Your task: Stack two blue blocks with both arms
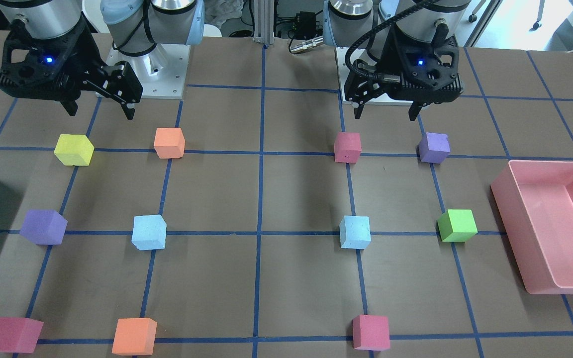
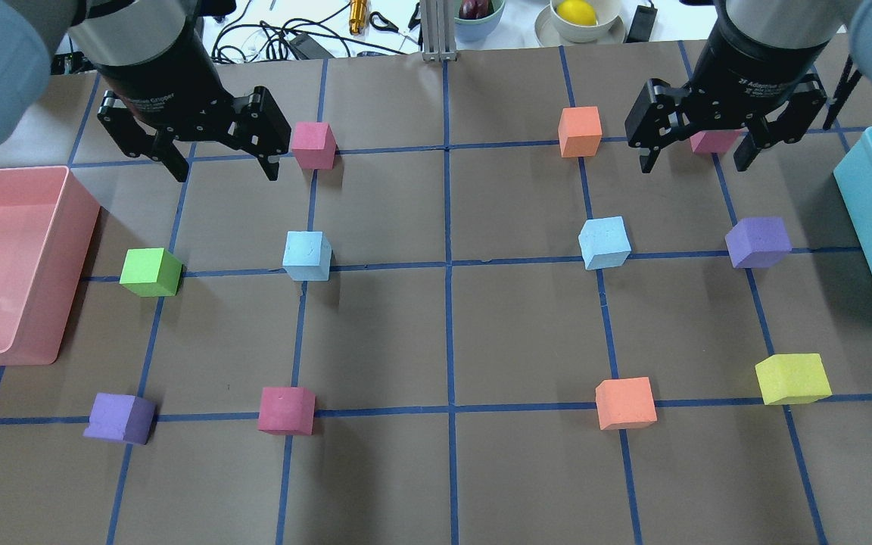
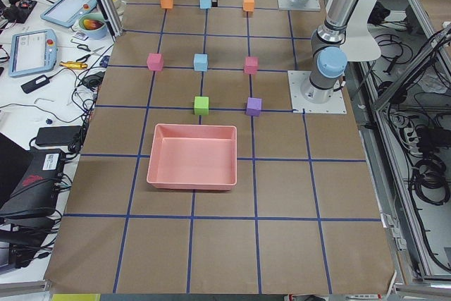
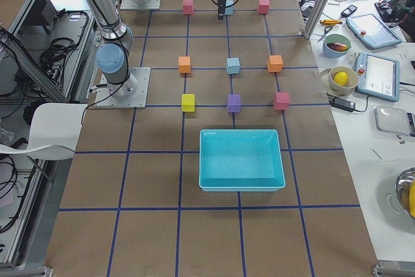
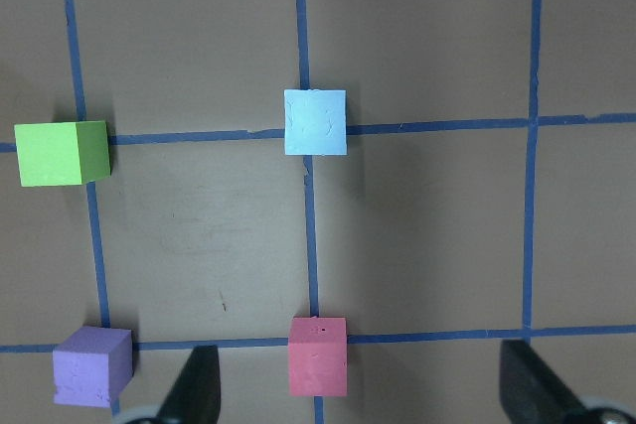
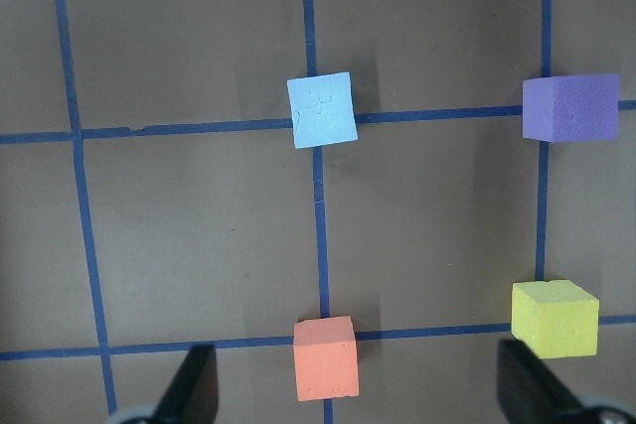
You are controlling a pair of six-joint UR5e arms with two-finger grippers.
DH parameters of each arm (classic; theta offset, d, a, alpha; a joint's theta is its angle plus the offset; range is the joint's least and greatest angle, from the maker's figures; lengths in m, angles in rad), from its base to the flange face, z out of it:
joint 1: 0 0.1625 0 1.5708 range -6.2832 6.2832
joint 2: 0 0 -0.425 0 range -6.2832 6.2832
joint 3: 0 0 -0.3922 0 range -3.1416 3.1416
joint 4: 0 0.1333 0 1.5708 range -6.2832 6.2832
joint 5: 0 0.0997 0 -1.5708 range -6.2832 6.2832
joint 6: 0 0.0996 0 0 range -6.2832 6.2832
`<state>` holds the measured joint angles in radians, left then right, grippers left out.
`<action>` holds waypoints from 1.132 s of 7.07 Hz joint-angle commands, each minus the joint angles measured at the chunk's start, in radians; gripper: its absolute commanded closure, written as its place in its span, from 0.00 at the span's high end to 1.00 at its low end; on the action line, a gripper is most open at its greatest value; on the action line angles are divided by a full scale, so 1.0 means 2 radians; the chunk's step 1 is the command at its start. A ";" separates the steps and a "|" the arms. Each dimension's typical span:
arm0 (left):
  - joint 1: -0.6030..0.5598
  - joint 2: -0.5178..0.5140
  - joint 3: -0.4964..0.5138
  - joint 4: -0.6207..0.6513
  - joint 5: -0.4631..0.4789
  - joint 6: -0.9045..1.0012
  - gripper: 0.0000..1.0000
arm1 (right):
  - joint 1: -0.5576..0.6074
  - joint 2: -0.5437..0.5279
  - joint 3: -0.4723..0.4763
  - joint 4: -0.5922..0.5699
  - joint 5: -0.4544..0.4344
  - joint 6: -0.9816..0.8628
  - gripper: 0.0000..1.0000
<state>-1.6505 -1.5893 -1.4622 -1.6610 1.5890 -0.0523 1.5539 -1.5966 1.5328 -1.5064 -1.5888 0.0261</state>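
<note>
Two pale blue blocks sit apart on the table. One lies on my left half; the left wrist view shows it ahead of the fingers. The other lies on my right half; the right wrist view shows it ahead of the fingers. My left gripper is open and empty, raised above the table, not over its block. My right gripper is open and empty, likewise raised. In the front view the blocks lie well clear of the left gripper and right gripper.
A pink bin stands at the left edge and a teal bin at the right. Other cubes stand on the grid: green, purple, pink, orange, yellow.
</note>
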 commanded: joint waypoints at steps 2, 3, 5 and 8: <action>0.000 0.000 0.000 0.000 0.000 0.001 1.00 | 0.000 0.000 0.004 0.000 0.003 0.000 1.00; 0.000 0.001 -0.001 0.000 0.000 0.001 1.00 | 0.001 0.000 0.003 0.000 0.003 0.000 1.00; 0.001 0.001 -0.001 0.000 0.000 0.001 1.00 | 0.001 0.000 0.004 0.001 0.002 0.000 1.00; 0.000 0.001 -0.001 -0.001 0.000 0.001 1.00 | 0.002 0.000 0.008 0.000 0.001 0.000 1.00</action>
<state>-1.6500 -1.5878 -1.4633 -1.6617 1.5892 -0.0506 1.5560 -1.5969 1.5464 -1.5051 -1.5859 0.0261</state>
